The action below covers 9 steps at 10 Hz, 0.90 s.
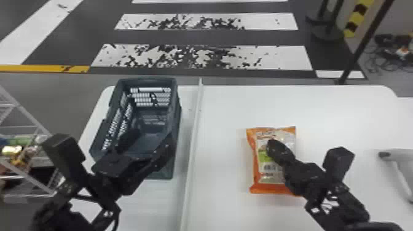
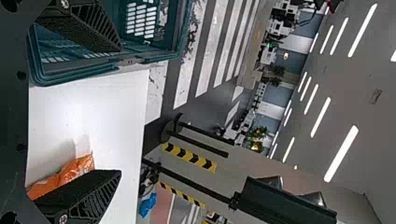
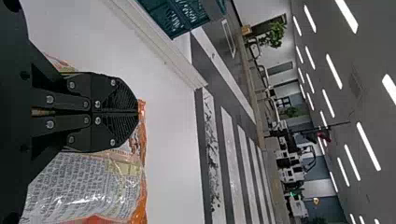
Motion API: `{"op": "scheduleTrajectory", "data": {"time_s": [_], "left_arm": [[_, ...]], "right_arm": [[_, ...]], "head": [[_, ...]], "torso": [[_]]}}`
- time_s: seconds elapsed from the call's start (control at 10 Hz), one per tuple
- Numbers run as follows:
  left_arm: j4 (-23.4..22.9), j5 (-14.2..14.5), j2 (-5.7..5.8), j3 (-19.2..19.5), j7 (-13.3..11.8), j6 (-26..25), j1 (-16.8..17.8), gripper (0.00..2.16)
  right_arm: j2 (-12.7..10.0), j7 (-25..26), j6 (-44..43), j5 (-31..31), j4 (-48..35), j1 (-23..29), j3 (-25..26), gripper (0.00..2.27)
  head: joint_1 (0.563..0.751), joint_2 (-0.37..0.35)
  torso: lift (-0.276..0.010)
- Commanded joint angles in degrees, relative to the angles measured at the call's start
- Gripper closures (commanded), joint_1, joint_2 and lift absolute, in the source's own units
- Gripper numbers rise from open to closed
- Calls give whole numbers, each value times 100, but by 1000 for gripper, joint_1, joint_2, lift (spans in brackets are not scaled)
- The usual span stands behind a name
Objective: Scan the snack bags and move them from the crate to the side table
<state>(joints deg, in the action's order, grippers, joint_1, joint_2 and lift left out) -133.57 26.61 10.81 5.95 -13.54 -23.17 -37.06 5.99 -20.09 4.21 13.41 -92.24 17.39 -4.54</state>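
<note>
1. Surface [image 1: 338, 107], white, under crate and bag.
2. Green crate [image 1: 147, 80], left on it.
3. Orange snack bag [image 1: 259, 184], held above surface by right claw, right of crate.
4. Left claw [image 1: 150, 138] released, near crate; right claw [image 1: 272, 146] clenched, on bag.

Head view: both black arms enter from the bottom edge, angled forward and inward. Left gripper [image 1: 149, 140]: two flat fingers spread wide apart. Right gripper [image 1: 274, 146]: fingers closed, faces gripping the snack bag.
</note>
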Motion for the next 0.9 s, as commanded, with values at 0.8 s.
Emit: {"op": "scheduleTrajectory", "data": {"time_s": [0.8], "left_arm": [[182,99,-8,-94,-79,1,181,66]], "right_arm": [[491,-232,-337,205,-39,678,841,2246]], "head": [[695,-44]], "torso": [[-87]]}}
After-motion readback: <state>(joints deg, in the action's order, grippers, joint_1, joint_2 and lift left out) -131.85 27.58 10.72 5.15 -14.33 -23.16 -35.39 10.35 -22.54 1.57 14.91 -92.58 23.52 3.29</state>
